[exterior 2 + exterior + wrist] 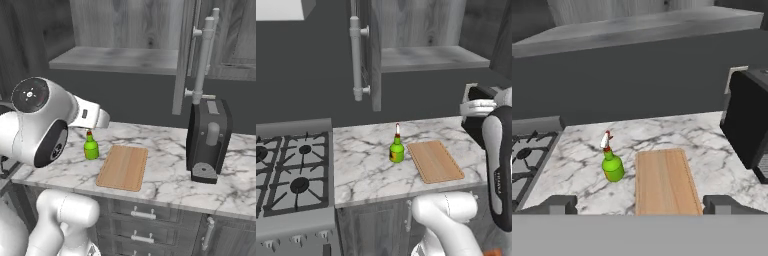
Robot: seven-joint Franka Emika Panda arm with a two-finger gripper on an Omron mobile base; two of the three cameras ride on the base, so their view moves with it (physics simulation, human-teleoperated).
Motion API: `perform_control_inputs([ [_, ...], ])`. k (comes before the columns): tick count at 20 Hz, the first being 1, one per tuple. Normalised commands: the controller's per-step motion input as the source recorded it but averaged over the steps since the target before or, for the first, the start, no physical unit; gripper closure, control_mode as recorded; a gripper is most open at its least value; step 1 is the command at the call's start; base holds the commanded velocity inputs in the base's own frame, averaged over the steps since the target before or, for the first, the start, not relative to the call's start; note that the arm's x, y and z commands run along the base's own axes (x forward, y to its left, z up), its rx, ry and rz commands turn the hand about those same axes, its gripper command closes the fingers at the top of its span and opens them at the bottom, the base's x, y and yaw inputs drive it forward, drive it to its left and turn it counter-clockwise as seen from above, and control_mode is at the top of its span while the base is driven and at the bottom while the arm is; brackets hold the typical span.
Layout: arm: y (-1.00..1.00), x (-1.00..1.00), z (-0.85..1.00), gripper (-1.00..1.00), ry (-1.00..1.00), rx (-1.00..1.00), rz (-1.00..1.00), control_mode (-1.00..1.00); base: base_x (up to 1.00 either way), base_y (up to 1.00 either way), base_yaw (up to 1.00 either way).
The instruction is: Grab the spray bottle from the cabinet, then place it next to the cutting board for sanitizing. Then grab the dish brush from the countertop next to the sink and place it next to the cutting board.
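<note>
The countertop [371, 165] is a white marble slab with grey veining, and it runs from a gas stove [291, 175] with black grates on one side to a dark coffee machine [207, 140] on the other side. Behind it the wall is plain dark grey. Under the slab there are grey base drawers [145, 215] with small pale handles.

Above the counter hangs the cabinet [120, 40], made of grey wood-grain. Its door stands open and shows a flat shelf, and a long pale cylindrical bar handle [356, 55] is fixed on the door.

The spray bottle [397, 147] stands upright on the marble, just beside the long edge of the cutting board [435, 161], on the stove side. It has a round bright green body with a dark label, a narrow neck and a red-and-white trigger top. The board is flat, rectangular, light tan wood with rounded corners and a slightly darker rim, and it lies flat on the counter between the bottle and the coffee machine.

The gripper [640, 205] is above the near edge of the counter, well apart from the bottle. In the hand view its two dark finger tips [558, 204] stand wide apart, with nothing between them.
</note>
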Motion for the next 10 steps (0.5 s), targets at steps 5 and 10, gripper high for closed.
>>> perform_control_inputs([
  [5,0.32,-0.44,0.02,-1.0,-0.2,0.0,-0.07,-1.0,0.0,0.0,0.0],
  [10,0.06,-0.11,0.25,-1.0,-0.15,0.02,-0.06,-1.0,0.0,0.0,0.0],
])
